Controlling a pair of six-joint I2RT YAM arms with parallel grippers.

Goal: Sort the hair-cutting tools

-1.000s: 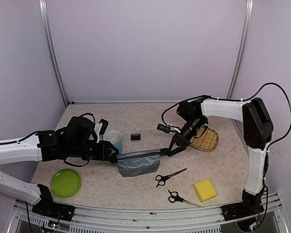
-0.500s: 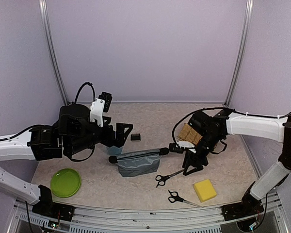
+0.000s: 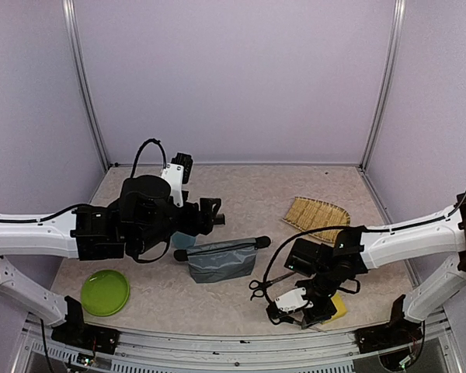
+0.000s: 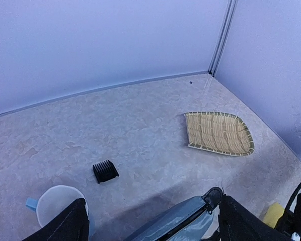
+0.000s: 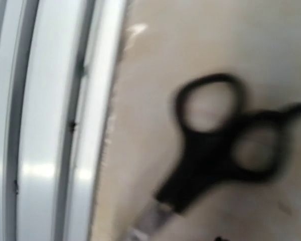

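One pair of scissors (image 3: 258, 287) with black loop handles lies right of the grey pouch (image 3: 221, 261), its blades partly under my right arm. A second pair of scissors (image 5: 218, 135) fills the right wrist view, blurred, close to the table's near rail. My right gripper (image 3: 292, 305) hangs low over that pair; its fingers do not show. A tiny black block (image 4: 106, 171) lies beyond the pouch (image 4: 183, 221). My left gripper (image 4: 151, 203) is raised above the pouch's left end, jaws wide open and empty.
A light-blue cup (image 4: 57, 203) stands left of the pouch. A woven basket (image 3: 317, 217) lies at the right, a green plate (image 3: 105, 291) at the near left. A yellow sponge (image 3: 339, 305) sits partly under my right arm.
My left gripper opened wide and lifted back. My right arm swung from the pouch's right end down to the near edge, over the nearer scissors.
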